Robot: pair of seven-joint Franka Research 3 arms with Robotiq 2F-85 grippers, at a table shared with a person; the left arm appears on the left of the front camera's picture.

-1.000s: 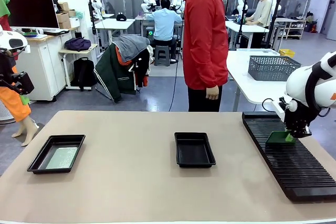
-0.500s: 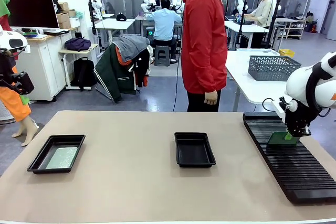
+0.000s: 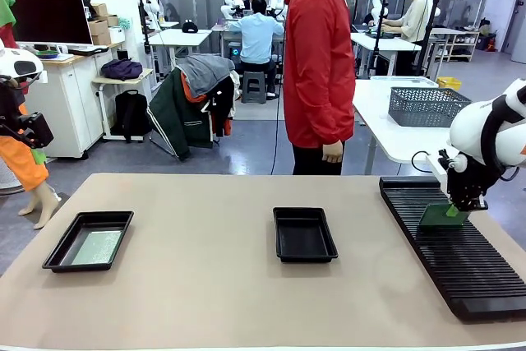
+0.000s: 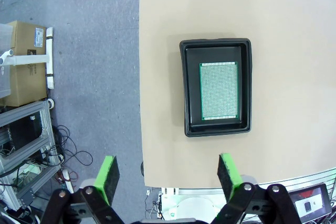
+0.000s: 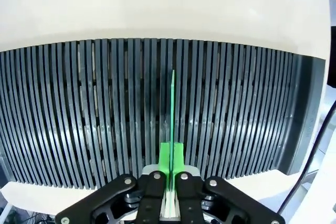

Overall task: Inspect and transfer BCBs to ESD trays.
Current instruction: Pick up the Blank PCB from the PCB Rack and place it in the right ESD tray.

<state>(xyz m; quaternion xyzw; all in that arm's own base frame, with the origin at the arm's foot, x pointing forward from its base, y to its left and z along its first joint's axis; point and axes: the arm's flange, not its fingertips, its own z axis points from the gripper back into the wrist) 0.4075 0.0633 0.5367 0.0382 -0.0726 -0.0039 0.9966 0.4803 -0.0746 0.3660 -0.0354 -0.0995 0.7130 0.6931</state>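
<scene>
Status: right end effector (image 3: pixel 450 210) is clamping shut on a BCB (image 3: pixel 434 217) by its upper edge, over the far part of the slotted rack (image 3: pixel 460 269) at the right end of the tabletop (image 3: pixel 205 302). In the right wrist view that BCB is showing edge-on, lined up with the rack's ribs. It isn't possible to tell whether its lower edge is sitting in a slot or clear of it.

The left end effector (image 4: pixel 168 162) is hanging with its jaws wide apart, gripping nothing and looking straight down at the left ESD tray (image 4: pixel 182 87).

Progress: a second board (image 4: pixel 218 92) is lying flat inside that tray at the left end of the tabletop, pale speckled face up. The middle ESD tray (image 3: pixel 305 259) is sitting with nothing in it, well apart from both the rack and the left ESD tray. A person in a red jacket (image 3: pixel 319 63) is standing at the far side, hands off the tabletop.

Judgement: the task is looking roughly half done, with one transfer complete and the second at the pickup stage. Likely left to do: getting the BCB clear of the ribs, inspecting it, carrying it left to the middle ESD tray and laying it flat.
</scene>
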